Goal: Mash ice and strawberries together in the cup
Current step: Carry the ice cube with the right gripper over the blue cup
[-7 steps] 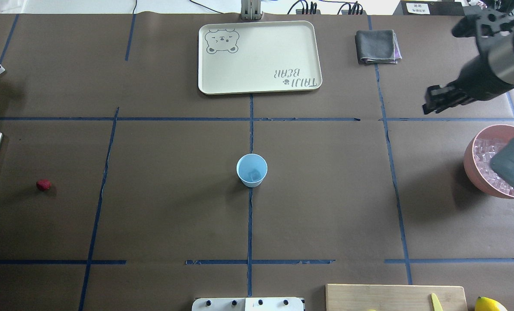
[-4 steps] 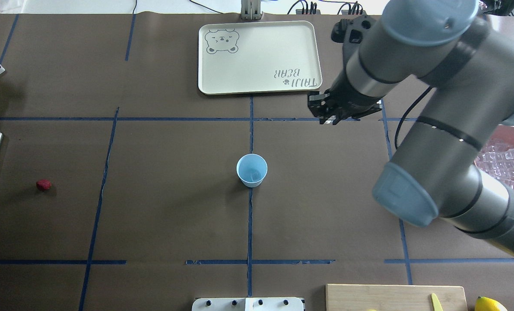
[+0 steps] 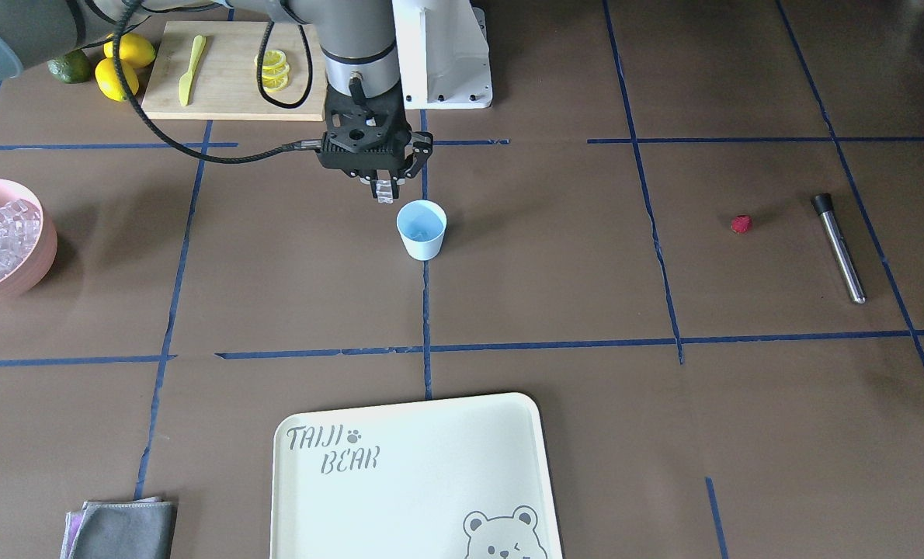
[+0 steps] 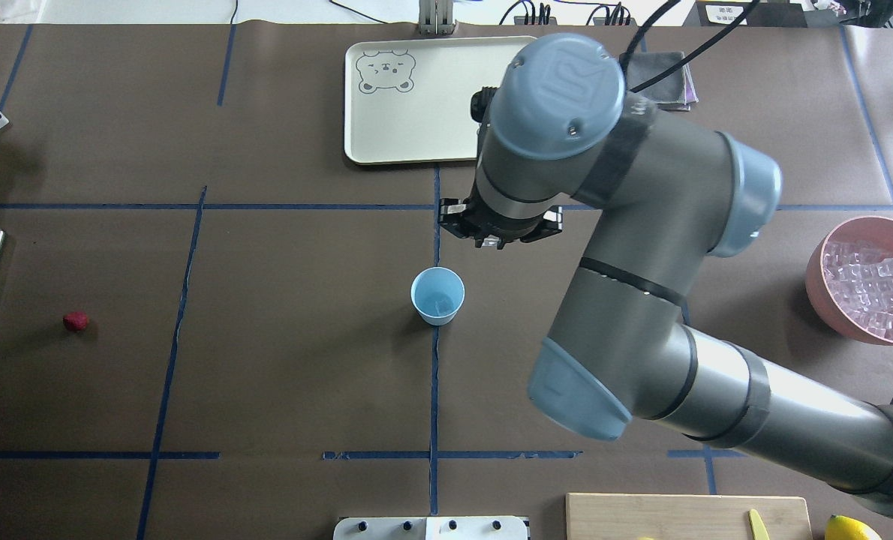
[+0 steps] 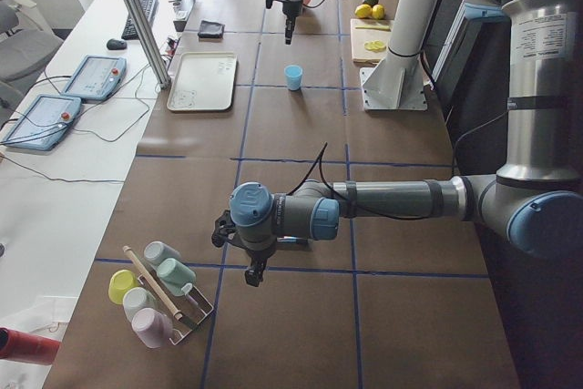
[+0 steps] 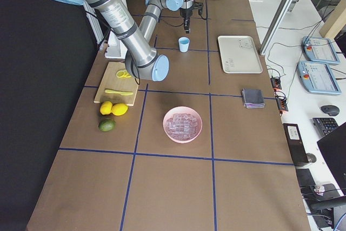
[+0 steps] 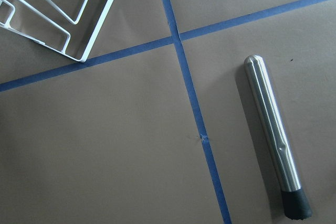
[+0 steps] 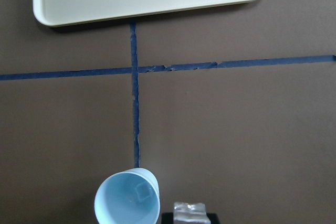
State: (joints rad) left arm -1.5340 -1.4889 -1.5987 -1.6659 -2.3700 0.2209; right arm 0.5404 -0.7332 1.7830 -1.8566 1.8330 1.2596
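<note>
The right jaws are pinched on one ice cube (image 3: 385, 191) just beside the cup (image 3: 422, 228) mid-worktop, a cube already inside, so this looks like loading: slide over the rim, then release; the strawberry (image 3: 741, 224) sits near the left edge, and I cannot tell the left jaws' state.

Right arm (image 4: 641, 247): silver-grey tube links, pale blue joint caps, black seam rings. Round cap (image 4: 555, 82) bears embossed logo (maker's mark), small screws near rim. Black cable (image 3: 229, 161) runs to wrist. Right gripper (image 3: 384, 190): black, perforated bracket body. Left arm (image 5: 401, 199): same grey-and-blue; left gripper (image 5: 258, 278) dark, seemingly black. White base column (image 3: 442, 54).
</note>
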